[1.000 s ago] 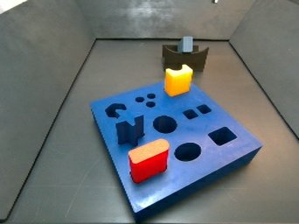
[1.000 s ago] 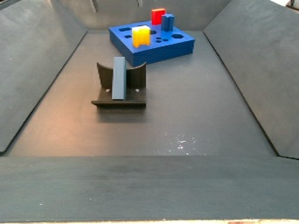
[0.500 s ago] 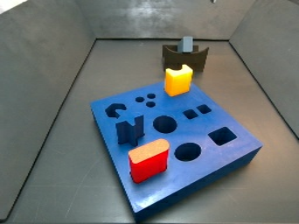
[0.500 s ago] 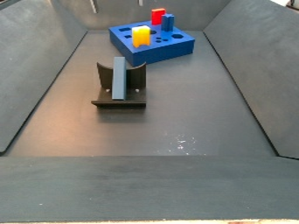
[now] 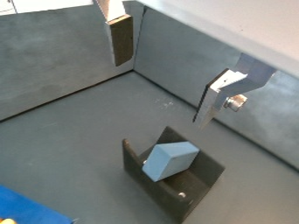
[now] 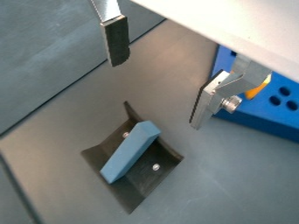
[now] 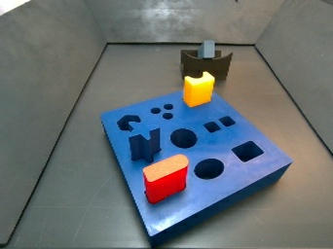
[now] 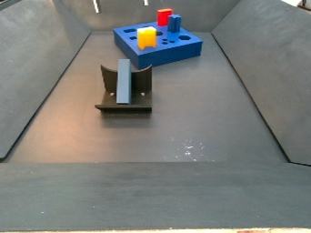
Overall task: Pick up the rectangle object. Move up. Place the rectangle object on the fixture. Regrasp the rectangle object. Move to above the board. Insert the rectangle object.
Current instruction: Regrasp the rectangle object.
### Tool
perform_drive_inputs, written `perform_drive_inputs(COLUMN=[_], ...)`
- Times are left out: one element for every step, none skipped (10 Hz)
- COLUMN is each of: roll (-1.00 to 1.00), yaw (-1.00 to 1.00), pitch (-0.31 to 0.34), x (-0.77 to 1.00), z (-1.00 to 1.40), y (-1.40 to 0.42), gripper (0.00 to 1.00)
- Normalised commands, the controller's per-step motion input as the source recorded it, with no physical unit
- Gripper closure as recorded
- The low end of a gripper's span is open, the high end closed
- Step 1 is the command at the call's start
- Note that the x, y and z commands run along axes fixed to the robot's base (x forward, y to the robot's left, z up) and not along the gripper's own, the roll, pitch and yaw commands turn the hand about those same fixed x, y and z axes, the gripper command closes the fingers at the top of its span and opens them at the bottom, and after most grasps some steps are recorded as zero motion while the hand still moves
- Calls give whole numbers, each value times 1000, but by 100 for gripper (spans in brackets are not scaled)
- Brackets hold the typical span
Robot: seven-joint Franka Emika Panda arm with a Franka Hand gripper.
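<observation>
The pincer (image 6: 158,74) hangs open and empty above the fixture (image 6: 138,171), its fingers (image 6: 115,41) spread wide apart. The bar (image 6: 128,150) stands in the fixture, clear floor around it. The board (image 8: 159,47) sits apart, near the far wall.

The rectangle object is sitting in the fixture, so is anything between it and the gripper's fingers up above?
Nothing visible is in the way. In both wrist views the gripper hangs open above the rectangle object, which leans in the fixture. Only bare floor shows between the fingers.
</observation>
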Motion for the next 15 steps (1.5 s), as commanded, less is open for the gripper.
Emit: perform_drive_inputs(roll=[1000, 1000, 1000, 1000, 1000, 1000, 1000, 1000, 1000, 1000, 1000, 1000, 1000, 1000, 1000], yaw=[35, 35, 35, 35, 36, 36, 36, 38, 39, 40, 44, 47, 54, 57, 70], pitch=[-39, -37, -34, -31, -28, -24, -17, -13, -3, 3, 15, 26, 46, 56, 84], x=[-15, -13, -7, 2, 6, 7, 18, 20, 29, 30, 41, 47, 52, 59, 68], z=[9, 8, 7, 3, -4, -2, 2, 1, -7, -8, -14, -10, -12, -15, -17], y=[-20, -25, -24, -23, -25, -25, -27, -24, -31, -28, -30, -30, -35, -35, -38], gripper=[0, 0, 0, 0, 0, 0, 0, 0, 0, 0, 0, 0, 0, 0, 0])
